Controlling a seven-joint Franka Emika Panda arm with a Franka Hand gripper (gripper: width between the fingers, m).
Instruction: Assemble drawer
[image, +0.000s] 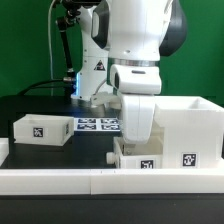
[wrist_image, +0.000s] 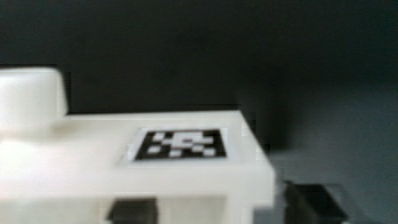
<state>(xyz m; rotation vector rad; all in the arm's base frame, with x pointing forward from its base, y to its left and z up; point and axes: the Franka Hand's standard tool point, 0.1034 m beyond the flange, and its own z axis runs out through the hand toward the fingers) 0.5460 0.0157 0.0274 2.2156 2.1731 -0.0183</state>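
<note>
In the exterior view the tall boxy shell (image: 192, 122) stands at the right with a tag on its front. One low tray (image: 42, 128) lies at the left. A second low tray (image: 140, 158) sits against the shell's left side, just behind the front rail. My gripper (image: 134, 138) hangs straight down onto this tray. In the wrist view the tray's tagged white face (wrist_image: 187, 143) fills the lower half. My gripper (wrist_image: 228, 206) straddles its edge, with one dark fingertip (wrist_image: 143, 210) over the white part and the other (wrist_image: 317, 200) beside it, a thin gap showing. The jaws are partly open.
The marker board (image: 100, 124) lies flat behind the gripper, between the two trays. A long white border rail (image: 80, 180) runs along the table's front. A rounded white part (wrist_image: 27, 100) shows at the wrist view's edge; I cannot tell what it is.
</note>
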